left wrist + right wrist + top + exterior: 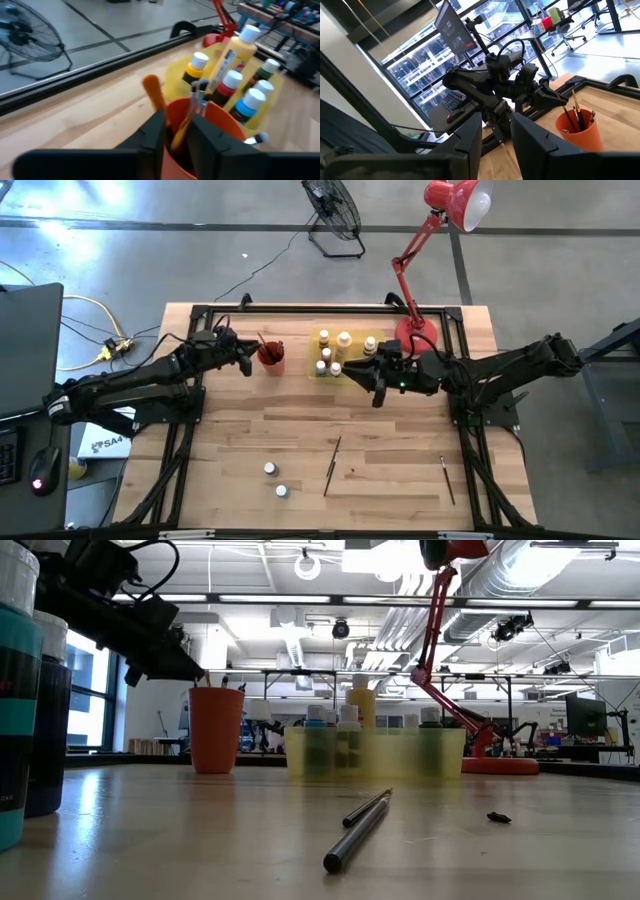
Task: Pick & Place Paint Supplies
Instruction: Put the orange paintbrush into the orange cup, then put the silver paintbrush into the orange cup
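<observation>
The small red cup (271,356) stands at the far left of the table with several brushes upright in it (576,112). My left gripper (178,118) hovers just over the cup's rim, slightly open. An orange-handled brush (152,92) leans in the cup, and its shaft shows in the gap between the fingers. Beside the cup, the yellow tray (315,370) holds several white-capped bottles (232,80). My right gripper (378,385) waits open and empty above the tray's near right corner. Two bottles (270,468) and two brushes (332,465) lie on the near part of the table. My left gripper comes at the cup slanting down from the table's left side. The orange-handled brush's shaft (176,137) passes between the fingers and is thinner than the gap. Whether either finger touches it, I cannot tell. The brush's lower end is inside the cup.
A red desk lamp's base (418,332) stands behind the tray at the far right. A black frame (300,308) rims the table. The second loose brush (447,478) lies near the right edge. Bare wood lies across the table's middle.
</observation>
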### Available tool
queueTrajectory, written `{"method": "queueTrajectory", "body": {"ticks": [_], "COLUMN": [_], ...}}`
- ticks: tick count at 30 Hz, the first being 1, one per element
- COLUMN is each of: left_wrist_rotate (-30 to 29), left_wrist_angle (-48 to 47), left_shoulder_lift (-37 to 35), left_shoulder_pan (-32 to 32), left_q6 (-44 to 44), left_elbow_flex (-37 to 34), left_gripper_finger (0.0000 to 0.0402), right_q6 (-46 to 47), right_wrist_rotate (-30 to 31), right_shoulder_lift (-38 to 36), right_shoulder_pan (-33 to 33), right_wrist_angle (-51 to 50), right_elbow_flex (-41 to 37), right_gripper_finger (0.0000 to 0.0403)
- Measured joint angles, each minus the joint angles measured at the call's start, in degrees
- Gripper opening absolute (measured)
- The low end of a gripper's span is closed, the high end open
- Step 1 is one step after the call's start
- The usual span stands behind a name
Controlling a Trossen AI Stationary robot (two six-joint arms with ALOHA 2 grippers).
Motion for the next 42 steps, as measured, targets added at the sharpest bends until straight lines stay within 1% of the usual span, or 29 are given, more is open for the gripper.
{"method": "queueTrajectory", "body": {"ticks": [6, 10, 13, 16, 20, 23, 26, 28, 31, 34, 38, 40, 42], "left_wrist_rotate": [-0.8, -1.2, -1.2, 0.3, 5.3, 10.4, 14.4, 16.3, 18.7, 19.2, 19.2, 19.2, 19.3], "left_wrist_angle": [1.5, 1.5, 0.9, 0.9, 0.1, -3.3, -7.6, -9.3, -9.6, -10.1, -11.0, -11.8, -12.2], "left_shoulder_lift": [0.0, -0.5, -1.6, -3.0, -4.6, -5.0, -5.0, -5.0, -5.0, -5.0, -5.0, -4.9, -4.9], "left_shoulder_pan": [0.0, 0.0, 0.0, 0.0, 0.0, 0.0, 0.0, 0.0, 0.0, 0.0, 0.0, 0.0, 0.0], "left_q6": [2.2, 4.9, 8.0, 9.8, 9.8, 9.7, 9.4, 9.3, 9.0, 7.8, 7.6, 7.5, 7.5], "left_elbow_flex": [0.2, 3.1, 6.8, 10.9, 15.9, 19.6, 22.7, 24.1, 24.6, 24.6, 24.6, 24.6, 24.6], "left_gripper_finger": [0.0135, 0.0157, 0.0159, 0.0156, 0.0144, 0.0127, 0.0104, 0.0087, 0.0064, 0.0048, 0.0036, 0.0034, 0.0033], "right_q6": [0.0, -0.2, -0.2, 0.0, 1.9, 6.0, 12.4, 18.3, 30.0, 44.0, 61.3, 68.6, 75.0], "right_wrist_rotate": [0.0, -1.9, -3.6, -6.4, -10.3, -13.5, -16.6, -18.8, -20.3, -21.4, -22.8, -23.1, -23.8], "right_shoulder_lift": [0.0, 0.0, 0.0, 0.0, 0.0, 0.0, 0.0, 0.0, 0.0, 0.0, 0.0, 0.0, 0.0], "right_shoulder_pan": [0.0, 0.0, 0.0, 0.0, 0.7, 1.7, 2.9, 3.9, 5.8, 8.4, 12.7, 15.0, 17.4], "right_wrist_angle": [0.0, 0.0, 0.0, 0.0, -0.1, -2.3, -7.6, -13.2, -26.1, -41.3, -60.4, -67.4, -72.3], "right_elbow_flex": [0.0, 0.0, 0.0, 0.0, 0.0, 0.0, 0.0, 0.0, 0.0, 0.0, 0.0, 0.0, 0.0], "right_gripper_finger": [0.0094, 0.0094, 0.0094, 0.0094, 0.0091, 0.0081, 0.0066, 0.0054, 0.0036, 0.0021, 0.0007, 0.0004, 0.0003]}}
